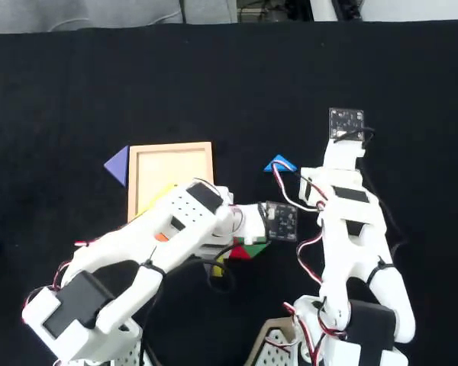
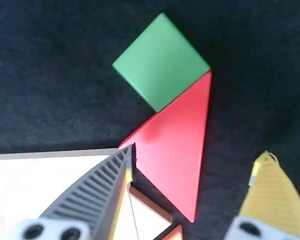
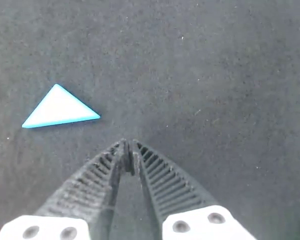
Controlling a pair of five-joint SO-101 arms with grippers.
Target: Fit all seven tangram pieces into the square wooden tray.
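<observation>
The square wooden tray (image 1: 170, 146) lies left of centre on the black worktop (image 1: 61, 91), and its far half shows bare wood. At its near edge there seems to be a yellow piece (image 1: 159, 196), though the arm above covers most of it, so its shape cannot be told. A purple triangle (image 1: 118, 164) lies outside the tray, just beside its left rim.

A green square (image 2: 160, 62) and a red triangle (image 2: 177, 150) lie on the cloth off the tray's near right corner. One side of the square rests against the triangle's upper end. In the high view both pieces (image 1: 256, 245) (image 1: 240, 254) peek out from under the left arm's wrist.

The left claw (image 2: 197, 154) hangs released over the red triangle. Its grey finger (image 2: 102, 187) has its tip at one of the triangle's corners. The yellow finger (image 2: 270, 190) stands well apart on the other side, over bare cloth.

A blue triangle (image 1: 280, 164) lies alone to the right of the tray, flat on the worktop. The right claw (image 3: 126, 155) is clenched with its ribbed fingers pressed together on nothing. It points at open cloth near the blue triangle (image 3: 60, 109) without touching it.

The right arm stretches away from its base along the right side of the worktop. The left arm slants in from the near left corner across the tray's near edge.
</observation>
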